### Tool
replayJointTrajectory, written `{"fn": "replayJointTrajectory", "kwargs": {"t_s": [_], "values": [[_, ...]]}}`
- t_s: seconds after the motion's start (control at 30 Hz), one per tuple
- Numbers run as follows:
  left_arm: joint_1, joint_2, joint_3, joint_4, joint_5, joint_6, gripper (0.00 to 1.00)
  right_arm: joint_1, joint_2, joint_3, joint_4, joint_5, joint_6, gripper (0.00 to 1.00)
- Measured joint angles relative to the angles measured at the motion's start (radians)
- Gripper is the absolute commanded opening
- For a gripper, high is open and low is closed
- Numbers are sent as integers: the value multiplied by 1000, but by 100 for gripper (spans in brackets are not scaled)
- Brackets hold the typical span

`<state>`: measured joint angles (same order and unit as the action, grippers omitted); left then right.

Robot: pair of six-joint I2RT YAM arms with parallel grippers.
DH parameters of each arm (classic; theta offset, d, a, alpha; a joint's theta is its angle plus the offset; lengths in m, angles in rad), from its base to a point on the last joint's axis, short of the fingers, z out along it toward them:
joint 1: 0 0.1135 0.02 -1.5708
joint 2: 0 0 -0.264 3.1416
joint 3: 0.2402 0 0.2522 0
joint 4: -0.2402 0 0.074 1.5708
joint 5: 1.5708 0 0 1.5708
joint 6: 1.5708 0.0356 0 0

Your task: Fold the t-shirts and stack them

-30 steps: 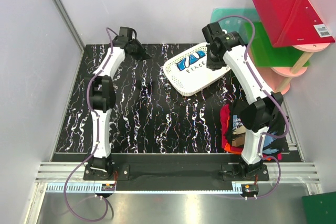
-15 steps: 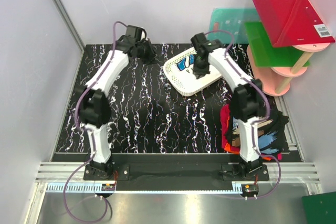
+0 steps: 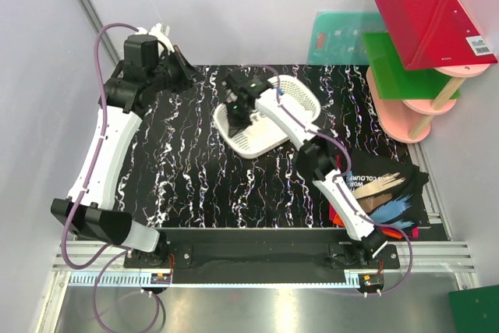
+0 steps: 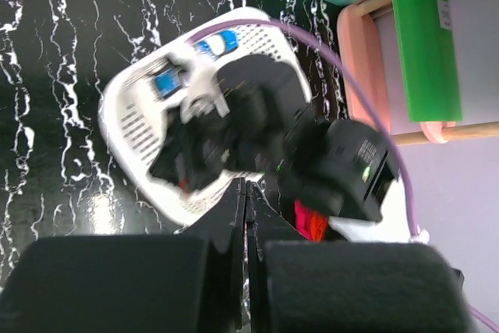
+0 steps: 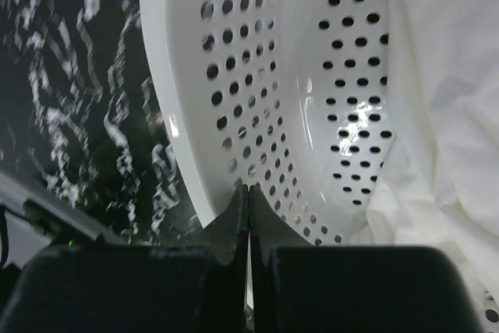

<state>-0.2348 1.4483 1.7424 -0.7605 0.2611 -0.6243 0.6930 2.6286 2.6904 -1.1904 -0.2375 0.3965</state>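
Observation:
A pile of t-shirts [image 3: 383, 189] lies at the near right, a black tee with a colourful print on top and red and orange cloth [image 3: 340, 216] under it. A white perforated basket [image 3: 290, 93] sits at the table's middle back. It holds white cloth [image 5: 444, 99] with a blue print [image 4: 166, 83]. My right gripper [image 3: 237, 112] is shut, its tips [image 5: 248, 189] at the basket's inner wall [image 5: 257, 76] just inside the rim; nothing shows between them. My left gripper [image 3: 184, 69] is shut and empty, raised at the far left and looking down at the basket [image 4: 129, 157].
A pink stand [image 3: 439, 102] at the far right carries a red board [image 3: 433, 26] and a green board [image 3: 396, 65]. A teal board [image 3: 338, 35] leans on the back wall. Grey walls close in the left and back of the black marbled table [image 3: 195, 169].
The basket has slid left and nearer across the table with my right gripper in it. My left gripper has swung back from the basket toward the far left corner.

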Motion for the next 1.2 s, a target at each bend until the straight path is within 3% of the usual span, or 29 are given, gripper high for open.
{"fn": "replayJointTrajectory", "kwargs": {"t_s": [0.13, 0.27, 0.67, 0.93, 1.2], "values": [[0, 0, -47, -11, 3, 11, 0, 78, -38, -85, 5, -68, 3, 0], [-3, 37, -112, -29, 31, 11, 0, 71, -124, -216, -2, -3, 20, 0], [-88, 303, -201, -44, 178, 19, 0, -267, -413, -383, 50, 468, 98, 0], [-100, 249, -261, -50, 199, 23, 0, -311, -293, -420, 12, 513, 124, 0], [-98, 162, -281, -55, 200, 23, 0, -303, -115, -239, -61, 422, 121, 0]]}}
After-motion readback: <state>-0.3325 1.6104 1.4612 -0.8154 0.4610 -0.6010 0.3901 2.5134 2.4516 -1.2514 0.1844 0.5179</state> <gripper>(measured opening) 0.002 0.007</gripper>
